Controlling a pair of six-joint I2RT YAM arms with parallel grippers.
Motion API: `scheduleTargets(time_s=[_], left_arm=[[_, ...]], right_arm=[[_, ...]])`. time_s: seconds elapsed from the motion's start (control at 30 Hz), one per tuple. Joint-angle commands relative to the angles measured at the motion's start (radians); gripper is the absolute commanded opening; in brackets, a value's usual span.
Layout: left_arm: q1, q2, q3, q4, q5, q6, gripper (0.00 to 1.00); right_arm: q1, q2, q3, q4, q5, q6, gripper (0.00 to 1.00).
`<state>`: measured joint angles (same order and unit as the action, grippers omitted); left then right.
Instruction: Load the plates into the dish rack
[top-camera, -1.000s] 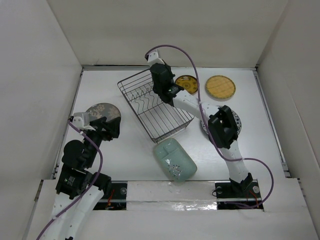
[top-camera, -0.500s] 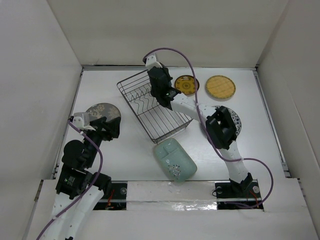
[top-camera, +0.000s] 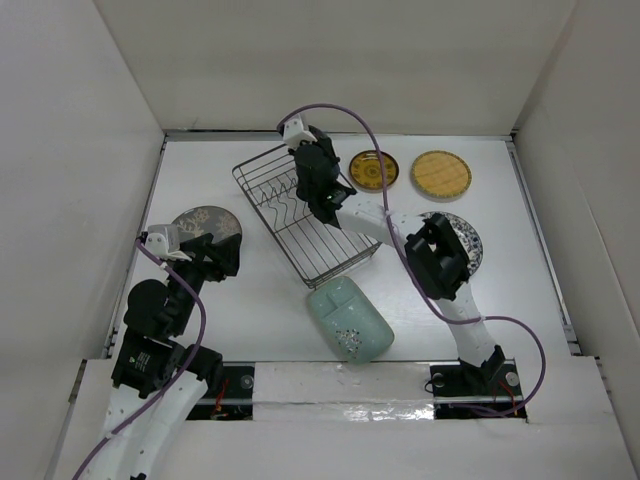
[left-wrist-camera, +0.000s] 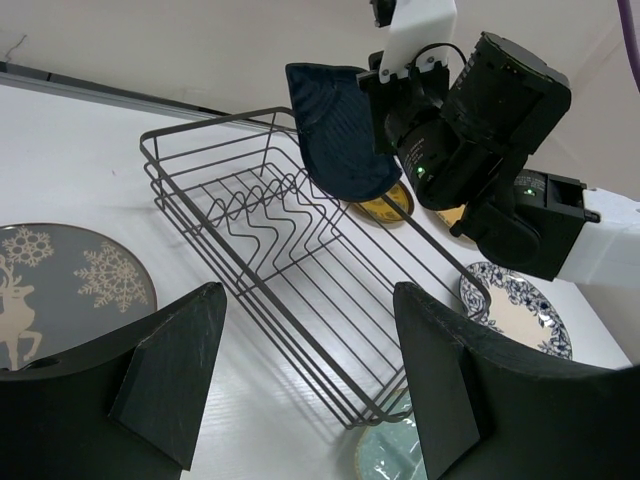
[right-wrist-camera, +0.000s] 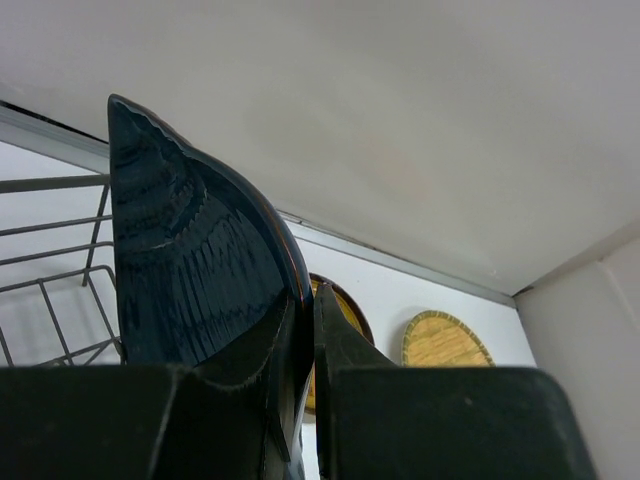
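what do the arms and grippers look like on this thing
The left arm and right arm both have white links joined by bulky black joint housings, and a purple cable trails along each. The left gripper has broad, matte black, wedge-shaped fingers. The right gripper has similar dark fingers. A small green light glows on the right wrist housing.

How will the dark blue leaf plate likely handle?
Probably stiff: the dark blue leaf plate stands upright, pinched by one edge in the right gripper. Its glossy surface looks slippery, so it might pivot. Likely breakable if dropped on the dish rack.
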<state>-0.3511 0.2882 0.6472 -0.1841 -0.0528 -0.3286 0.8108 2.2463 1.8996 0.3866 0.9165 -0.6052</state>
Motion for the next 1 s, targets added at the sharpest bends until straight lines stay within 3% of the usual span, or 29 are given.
scheduleTargets(time_s=[0.0, 0.4, 0.8, 0.9, 0.97], left_arm=[[0.003, 0.008, 0.009, 0.038, 0.004, 0.014, 0.65], [0.003, 0.012, 0.009, 0.041, 0.005, 0.016, 0.65], [0.003, 0.022, 0.009, 0.044, -0.001, 0.016, 0.65], [0.003, 0.025, 0.011, 0.041, -0.004, 0.017, 0.65], [0.003, 0.025, 0.011, 0.043, -0.010, 0.016, 0.65]], right_arm=[[0.013, -0.011, 0.050, 0.159, -0.018, -0.103, 0.00], [0.013, -0.022, -0.069, 0.146, -0.030, -0.035, 0.00], [0.002, 0.033, 0.009, -0.198, -0.128, 0.295, 0.00], [0.002, 0.038, 0.024, -0.250, -0.133, 0.358, 0.05], [-0.007, 0.030, 0.027, -0.288, -0.158, 0.395, 0.17]])
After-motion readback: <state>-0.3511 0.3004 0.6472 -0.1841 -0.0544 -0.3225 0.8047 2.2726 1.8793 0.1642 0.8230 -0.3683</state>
